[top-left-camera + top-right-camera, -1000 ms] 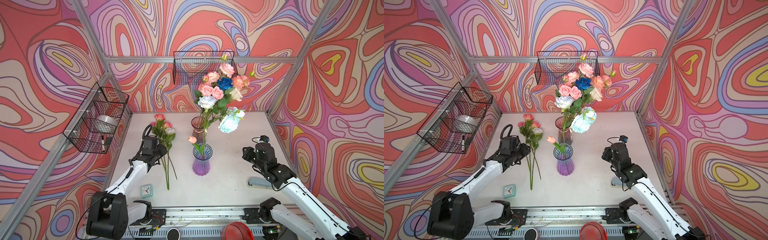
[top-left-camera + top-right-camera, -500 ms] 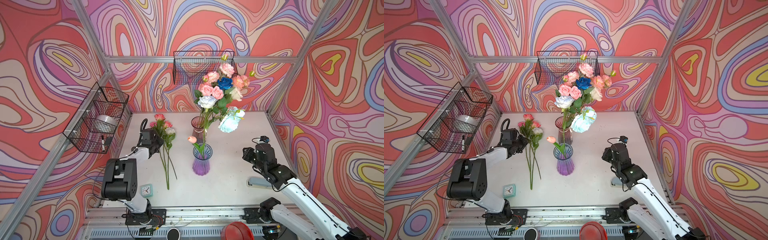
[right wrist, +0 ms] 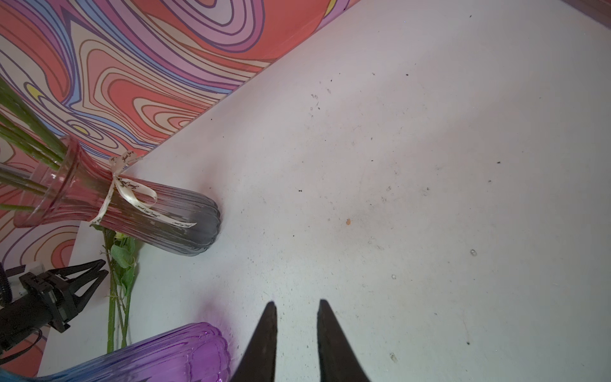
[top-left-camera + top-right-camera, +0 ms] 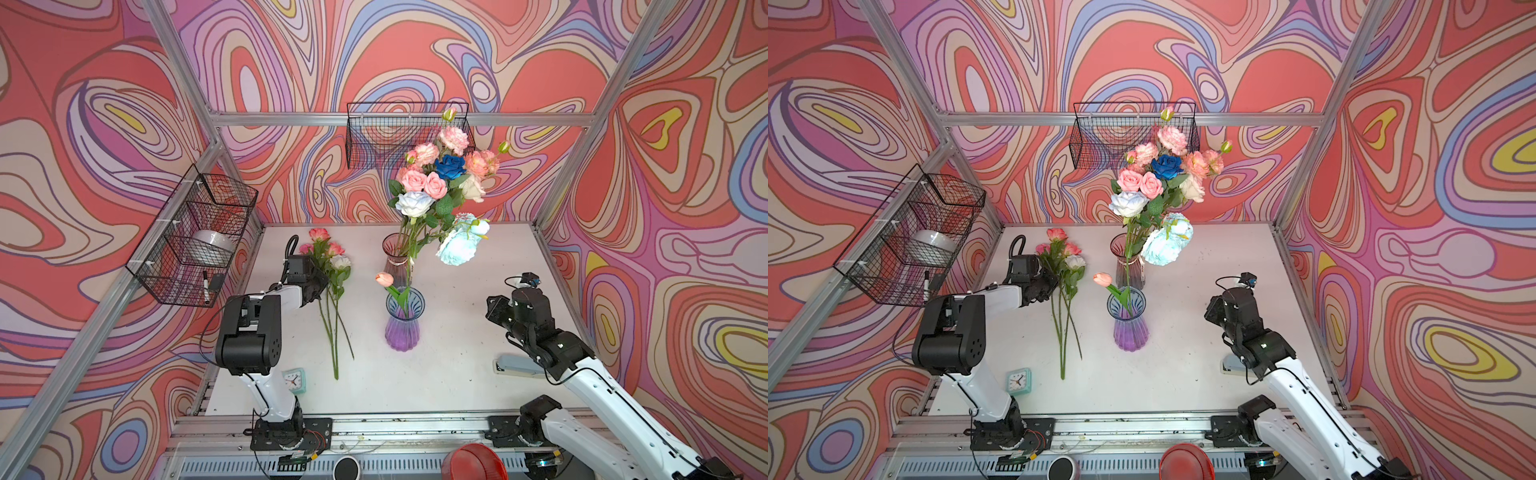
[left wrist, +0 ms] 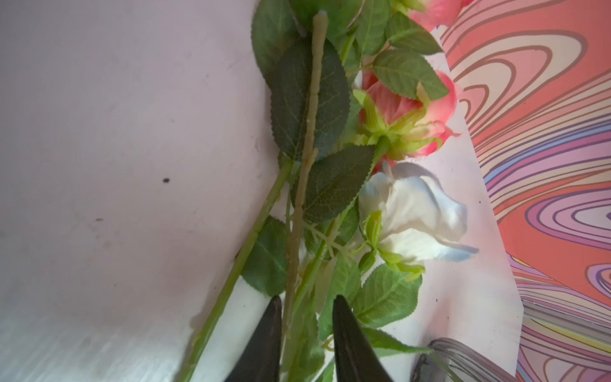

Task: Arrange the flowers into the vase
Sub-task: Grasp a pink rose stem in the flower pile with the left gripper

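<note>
Stems of the loose flowers (image 4: 332,291) lie flat centre-left on the table (image 4: 457,332), so the left end effector (image 5: 305,306) straddles them low, jaws narrowed, whether pinching cannot be told, while the right end effector (image 3: 295,304) hovers slightly spread and empty beside the purple vase (image 4: 402,328).

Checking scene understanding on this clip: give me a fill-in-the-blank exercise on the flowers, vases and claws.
1. The vase holding the tulip is ____.
2. The left claw straddles stems lying on the ____.
3. The right claw holds ____.
Missing words: purple; table; nothing.
</note>
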You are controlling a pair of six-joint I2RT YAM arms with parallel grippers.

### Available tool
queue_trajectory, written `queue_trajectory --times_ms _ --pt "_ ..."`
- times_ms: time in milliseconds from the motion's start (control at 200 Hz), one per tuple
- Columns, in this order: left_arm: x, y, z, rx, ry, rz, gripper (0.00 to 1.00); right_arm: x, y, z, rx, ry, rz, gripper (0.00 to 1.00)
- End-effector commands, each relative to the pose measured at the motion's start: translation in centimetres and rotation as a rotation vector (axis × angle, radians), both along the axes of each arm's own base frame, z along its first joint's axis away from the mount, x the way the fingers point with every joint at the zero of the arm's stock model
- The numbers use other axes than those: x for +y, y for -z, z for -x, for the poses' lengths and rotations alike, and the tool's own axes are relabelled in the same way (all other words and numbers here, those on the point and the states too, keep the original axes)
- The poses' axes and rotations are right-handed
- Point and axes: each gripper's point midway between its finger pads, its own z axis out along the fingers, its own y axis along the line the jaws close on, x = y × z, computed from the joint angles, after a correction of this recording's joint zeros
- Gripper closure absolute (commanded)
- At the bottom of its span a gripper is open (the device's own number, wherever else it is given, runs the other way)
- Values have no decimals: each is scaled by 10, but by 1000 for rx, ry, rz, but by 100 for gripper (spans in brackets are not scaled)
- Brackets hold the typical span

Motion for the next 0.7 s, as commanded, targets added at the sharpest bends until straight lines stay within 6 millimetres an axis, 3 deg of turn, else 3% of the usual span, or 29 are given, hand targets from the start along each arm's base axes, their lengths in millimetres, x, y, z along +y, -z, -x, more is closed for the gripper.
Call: queue_trajectory --times_ms 0,285,456,581,696 --pt "14 8 -1 41 -42 -43 73 -6 -1 2 0 17 24 78" --pt "15 21 -10 79 -37 -47 76 -8 -3 3 0 20 31 78" --pt "16 21 -13 70 -42 -53 88 -8 -3 3 3 22 34 78" --pt "19 11 -10 43 -47 -65 96 -8 -2 3 4 22 35 78" --pt "21 -18 -5 -20 -54 -82 100 -8 -3 2 2 21 36 78"
